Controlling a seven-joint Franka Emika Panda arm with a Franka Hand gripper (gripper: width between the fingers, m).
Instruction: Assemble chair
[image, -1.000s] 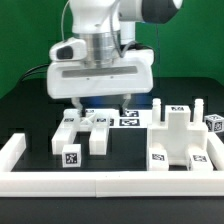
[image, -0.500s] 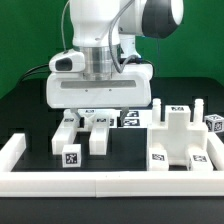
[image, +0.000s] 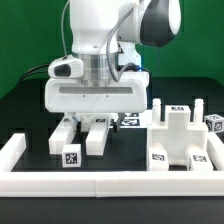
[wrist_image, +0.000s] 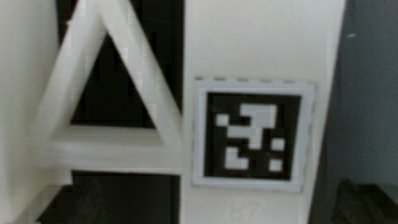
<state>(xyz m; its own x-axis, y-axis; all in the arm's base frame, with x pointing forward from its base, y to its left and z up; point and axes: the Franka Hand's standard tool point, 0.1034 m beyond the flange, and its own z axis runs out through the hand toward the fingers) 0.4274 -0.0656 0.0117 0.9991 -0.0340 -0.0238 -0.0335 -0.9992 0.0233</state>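
Note:
Loose white chair parts with black-and-white tags lie on the black table. In the exterior view my gripper (image: 95, 122) hangs low over two blocky parts, a nearer one (image: 68, 148) and the one under the hand (image: 98, 136). Up close, the wrist view shows a white bar with a tag (wrist_image: 249, 130) running between the jaws, and a slanted white strut (wrist_image: 89, 80) beside it. The gripper (wrist_image: 217, 206) is open, its dark fingers standing on either side of the bar. I cannot tell whether they touch it. A larger slotted chair part (image: 180, 140) stands on the exterior view's right.
A long white border rail (image: 100, 182) runs along the front, with a raised end (image: 12, 150) on the exterior view's left. The marker board (image: 131, 121) lies behind the parts. A small tagged block (image: 214, 124) sits at the far right.
The hand has come down from above the parts until its body nearly covers the two left parts. One of them has shifted slightly left.

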